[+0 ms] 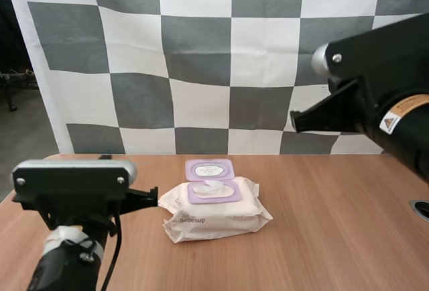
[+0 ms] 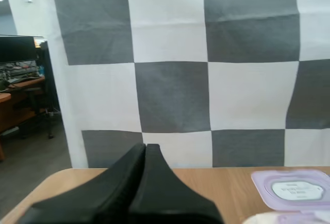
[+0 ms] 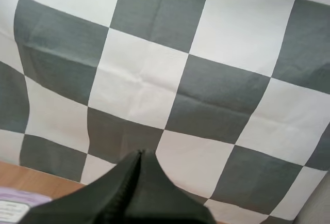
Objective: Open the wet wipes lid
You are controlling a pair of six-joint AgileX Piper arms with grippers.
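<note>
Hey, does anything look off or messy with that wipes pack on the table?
Nothing spilled or damaged. The wet wipes pack lies flat on the table, slightly crumpled, purple lid flipped open backward, one wipe poking from the opening. The left gripper and right gripper hang clear of it, fingers shut.

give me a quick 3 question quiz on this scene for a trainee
1. True or false: the purple lid of the wet wipes pack is flipped open.
2. The left gripper is: A) open, B) shut on nothing, C) shut on the lid.
3. Which gripper hangs high above the table?
Key: 1 true; 2 B; 3 the right gripper.
</note>
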